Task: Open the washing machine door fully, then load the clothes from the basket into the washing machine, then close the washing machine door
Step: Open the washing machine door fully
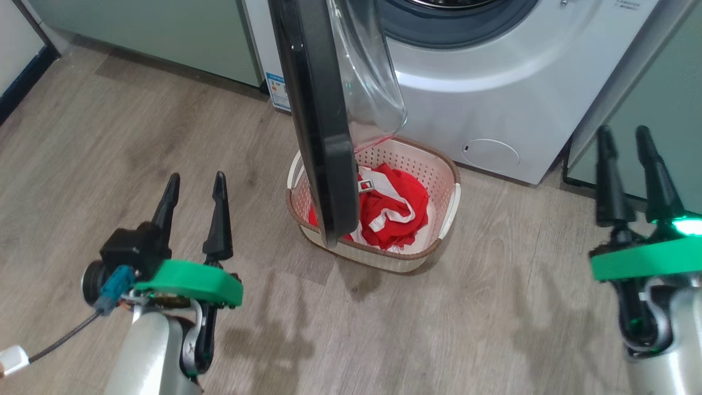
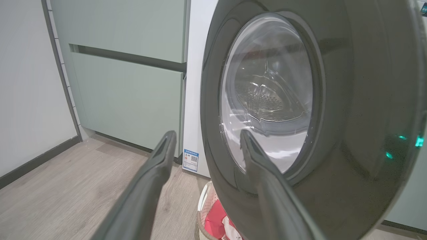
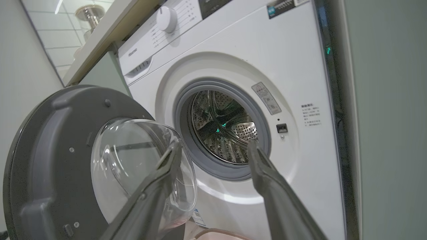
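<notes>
- We see the washing machine [image 1: 493, 82] at the top of the head view. It is big and white, and its round hole is open.
- The washing machine door [image 1: 321, 137] is swung out toward us. It stands edge-on in the upper middle of the frame, with the black rim on the left and the clear glass bowl on the right.
- The basket [image 1: 452, 189] sits on the wood floor [image 1: 109, 164] in the middle of the frame, just in front of the machine. The door's low edge hangs over the basket's left side.
- Red and white clothes [image 1: 395, 208] lie inside the basket.
- Our left gripper [image 1: 197, 178] is at the lower left, apart from the basket. Its two fingers are spread wide and hold nothing.
- Our right gripper [image 1: 622, 131] is at the right edge. It is spread wide too, with nothing in it.
- In the right wrist view, the shiny metal drum [image 3: 223, 126] shows in the middle.
- In the left wrist view, pale green cabinets [image 2: 126, 93] are at the upper left.
</notes>
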